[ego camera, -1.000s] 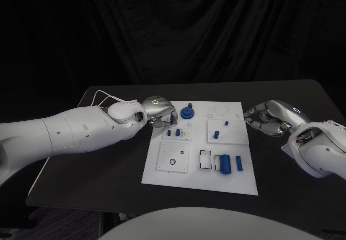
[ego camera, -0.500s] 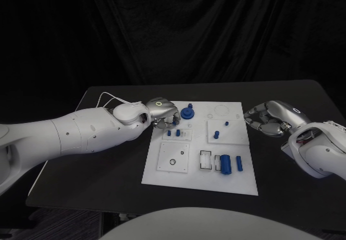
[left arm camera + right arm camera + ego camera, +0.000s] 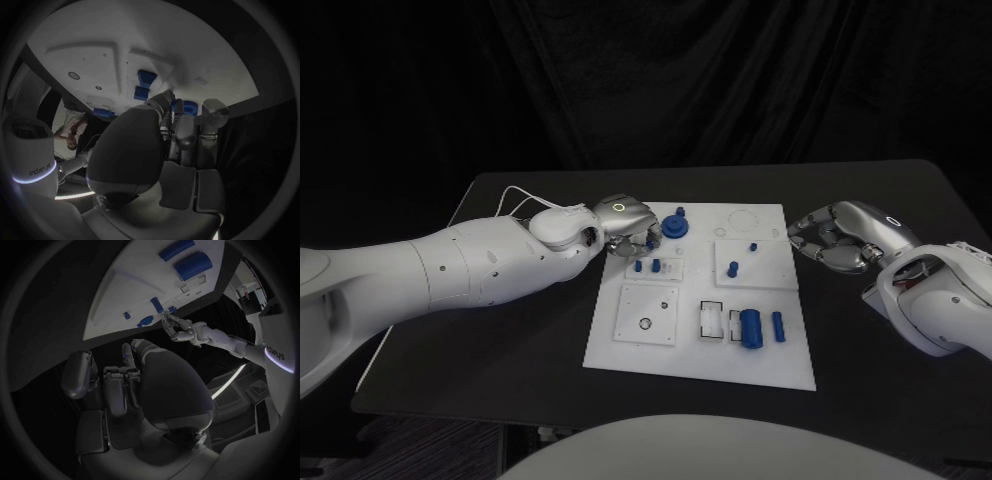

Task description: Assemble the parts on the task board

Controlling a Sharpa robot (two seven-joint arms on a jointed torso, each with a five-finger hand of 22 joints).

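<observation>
Change over last second: slight. I see left hand (image 3: 629,226) staying at far-left corner of white flat plastic task board (image 3: 646,352) on black desk (image 3: 502,330), fingers (image 3: 211,116) curled near blue round stepped part (image 3: 678,225); grasp: cannot tell. Right hand (image 3: 837,238) unmoved beside board's right edge, fingers curled, empty. Small blue peg parts (image 3: 646,266) unmoved. Judgement: assembly not advancing.
</observation>
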